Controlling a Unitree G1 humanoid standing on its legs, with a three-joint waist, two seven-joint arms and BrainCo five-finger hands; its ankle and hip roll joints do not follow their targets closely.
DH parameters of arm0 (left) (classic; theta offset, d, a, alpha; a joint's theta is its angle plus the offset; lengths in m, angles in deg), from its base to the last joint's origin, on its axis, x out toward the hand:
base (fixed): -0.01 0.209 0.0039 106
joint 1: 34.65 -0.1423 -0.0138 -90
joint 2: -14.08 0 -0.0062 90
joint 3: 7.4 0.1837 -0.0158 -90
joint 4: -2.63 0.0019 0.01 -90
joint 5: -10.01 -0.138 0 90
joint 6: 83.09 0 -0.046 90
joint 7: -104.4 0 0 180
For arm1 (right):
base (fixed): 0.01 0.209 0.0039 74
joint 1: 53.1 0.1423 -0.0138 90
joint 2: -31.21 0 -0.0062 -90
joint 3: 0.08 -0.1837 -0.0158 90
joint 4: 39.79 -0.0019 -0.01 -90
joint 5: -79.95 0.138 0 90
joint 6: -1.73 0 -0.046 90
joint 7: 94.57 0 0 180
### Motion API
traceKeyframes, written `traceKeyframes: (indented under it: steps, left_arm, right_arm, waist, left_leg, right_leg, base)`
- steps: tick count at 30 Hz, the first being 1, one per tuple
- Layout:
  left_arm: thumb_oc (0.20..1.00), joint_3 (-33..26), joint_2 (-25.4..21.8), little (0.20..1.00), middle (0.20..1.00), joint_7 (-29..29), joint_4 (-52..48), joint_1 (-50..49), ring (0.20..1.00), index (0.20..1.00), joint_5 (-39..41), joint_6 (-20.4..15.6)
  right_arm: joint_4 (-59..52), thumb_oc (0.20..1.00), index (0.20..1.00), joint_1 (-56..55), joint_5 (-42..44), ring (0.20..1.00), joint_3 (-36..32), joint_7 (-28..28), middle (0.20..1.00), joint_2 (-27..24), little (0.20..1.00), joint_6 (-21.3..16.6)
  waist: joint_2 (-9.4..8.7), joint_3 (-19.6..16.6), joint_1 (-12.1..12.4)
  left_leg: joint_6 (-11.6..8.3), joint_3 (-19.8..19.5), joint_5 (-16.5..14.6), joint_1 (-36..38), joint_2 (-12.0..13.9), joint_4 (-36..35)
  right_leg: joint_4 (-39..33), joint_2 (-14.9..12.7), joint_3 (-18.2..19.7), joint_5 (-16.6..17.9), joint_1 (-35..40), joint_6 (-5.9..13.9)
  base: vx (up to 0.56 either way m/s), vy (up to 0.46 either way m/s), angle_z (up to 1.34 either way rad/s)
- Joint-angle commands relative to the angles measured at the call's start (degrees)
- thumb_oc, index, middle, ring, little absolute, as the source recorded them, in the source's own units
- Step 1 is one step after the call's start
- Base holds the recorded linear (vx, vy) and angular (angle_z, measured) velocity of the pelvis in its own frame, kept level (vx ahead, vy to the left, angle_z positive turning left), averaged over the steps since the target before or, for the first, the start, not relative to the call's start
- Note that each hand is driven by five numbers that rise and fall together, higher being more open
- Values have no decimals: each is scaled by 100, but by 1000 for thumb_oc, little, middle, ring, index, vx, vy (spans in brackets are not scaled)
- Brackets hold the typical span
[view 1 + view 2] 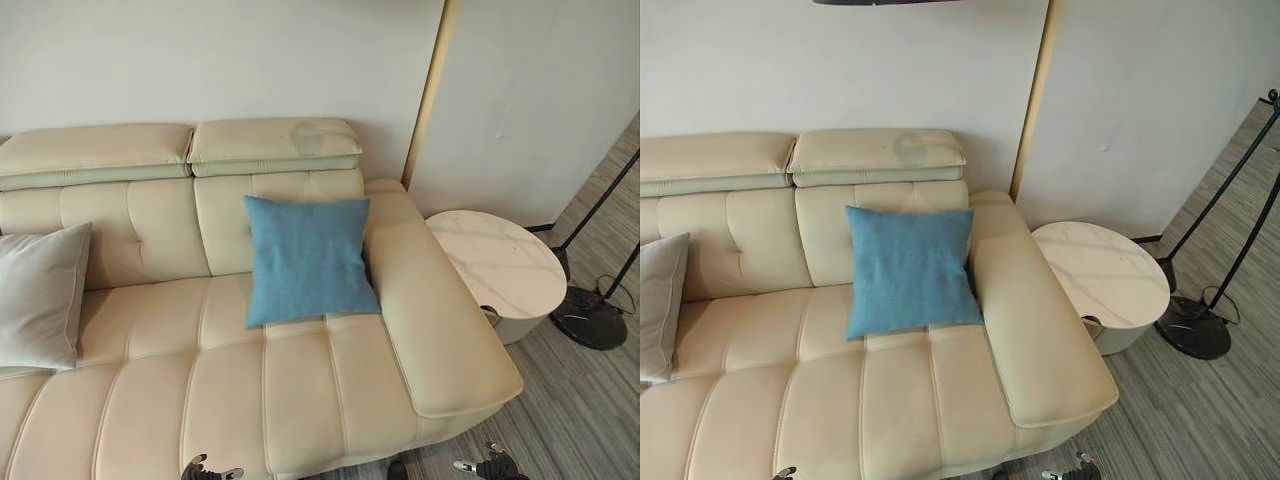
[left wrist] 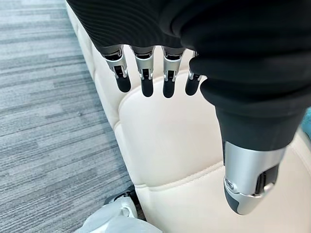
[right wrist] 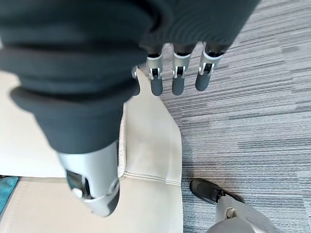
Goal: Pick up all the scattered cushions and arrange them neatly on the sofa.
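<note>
A blue cushion (image 1: 308, 258) stands upright against the backrest of the cream sofa (image 1: 150, 300), close to its right armrest. A grey cushion (image 1: 38, 296) leans against the backrest at the left end of the seat. My left hand (image 1: 205, 470) hangs low at the sofa's front edge, its fingers (image 2: 146, 77) straight and open over the seat, holding nothing. My right hand (image 1: 490, 467) is low by the front corner of the armrest, its fingers (image 3: 178, 77) straight above the floor, empty too.
A round marble side table (image 1: 497, 262) stands right of the armrest. A black floor lamp base (image 1: 590, 318) with thin poles sits on the grey carpet floor further right. The wall runs behind the sofa.
</note>
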Motion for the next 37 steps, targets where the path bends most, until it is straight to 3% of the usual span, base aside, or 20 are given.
traceKeyframes:
  steps: [1,4,7,9,10,13,14,17,22,25,28,37]
  left_arm:
    - [1000,-307,-78,1000,1000,-187,-245,332,1000,1000,101,-122]
    - [1000,-283,-234,1000,1000,-135,-299,498,1000,1000,238,-125]
    - [1000,-312,-262,1000,1000,-90,-207,525,1000,1000,319,-109]
    - [1000,-401,-226,1000,1000,-91,-164,483,1000,1000,448,-104]
    - [1000,-401,-225,1000,1000,-91,-165,482,1000,1000,448,-104]
    - [1000,-426,-149,1000,1000,-79,-217,480,1000,1000,564,-100]
    - [1000,-421,-140,1000,1000,-72,-244,497,1000,1000,580,-103]
    - [1000,-373,-111,1000,1000,-90,-267,599,1000,1000,573,-124]
    - [1000,-332,-12,1000,1000,-54,-58,583,1000,1000,450,-71]
    - [1000,-312,29,1000,1000,-46,-50,578,1000,1000,413,-74]
    - [1000,-178,86,1000,1000,-35,-109,537,1000,1000,259,-21]
    - [1000,-43,109,1000,1000,34,124,520,1000,1000,-52,44]
  right_arm:
    - [-279,1000,1000,452,103,1000,6,184,1000,-112,1000,-84]
    - [-181,1000,1000,505,186,1000,57,165,1000,-104,1000,-94]
    - [-70,1000,1000,483,227,1000,12,153,1000,-107,1000,-73]
    - [1,1000,1000,469,202,1000,32,228,1000,-151,1000,-44]
    - [1,1000,1000,468,202,1000,33,228,1000,-151,1000,-44]
    - [-172,1000,1000,455,111,1000,121,263,1000,-292,1000,-97]
    - [-188,1000,1000,459,100,1000,130,275,1000,-322,1000,-108]
    - [-148,1000,1000,522,113,1000,128,339,1000,-412,1000,-94]
    - [18,1000,1000,587,189,1000,54,315,1000,-393,1000,-120]
    - [37,1000,1000,612,200,1000,62,294,1000,-374,1000,-134]
    - [6,1000,1000,574,204,1000,64,277,1000,-313,1000,-111]
    - [162,1000,1000,550,143,1000,170,193,1000,-133,1000,-46]
  waist:
    - [186,649,-13]
    - [286,810,3]
    - [330,754,72]
    - [299,670,214]
    - [302,673,212]
    - [462,785,180]
    - [481,812,163]
    - [426,967,49]
    - [366,717,-156]
    - [376,686,-206]
    - [473,547,-318]
    - [431,396,-274]
  left_leg:
    - [11,4,-690,550,143,-39]
    - [72,14,-459,263,236,3]
    - [59,47,-338,59,267,25]
    - [-124,122,30,-262,467,116]
    - [-127,119,32,-257,471,115]
    - [-402,42,444,-446,857,89]
    - [-426,39,444,-487,909,67]
    - [-394,149,127,-516,941,468]
    - [-222,51,-634,38,571,1076]
    - [-212,57,-816,264,511,1085]
    - [-272,370,-751,663,576,552]
    - [-249,297,-766,1071,427,-37]
  right_leg:
    - [894,-18,42,-532,30,317]
    - [2052,195,318,-995,-48,202]
    - [2409,358,506,-1117,6,127]
    - [1293,570,563,-1515,643,-116]
    - [1277,575,560,-1506,655,-119]
    - [862,932,494,-1536,769,-328]
    - [829,974,471,-1536,770,-358]
    - [794,879,242,-1362,616,-406]
    - [544,669,45,-1093,453,-416]
    - [522,650,-8,-1061,448,-402]
    - [375,661,-227,-958,481,-324]
    - [152,587,-198,-799,703,-146]
  base:
    - [-191,1,-31]
    - [-289,-7,0]
    - [-172,-77,36]
    - [-315,-337,-69]
    - [-243,-365,-106]
    - [-246,-284,-27]
    - [-341,-297,20]
    - [-380,-198,53]
    - [-132,-43,60]
    - [-39,29,55]
    - [18,133,33]
    - [44,84,2]
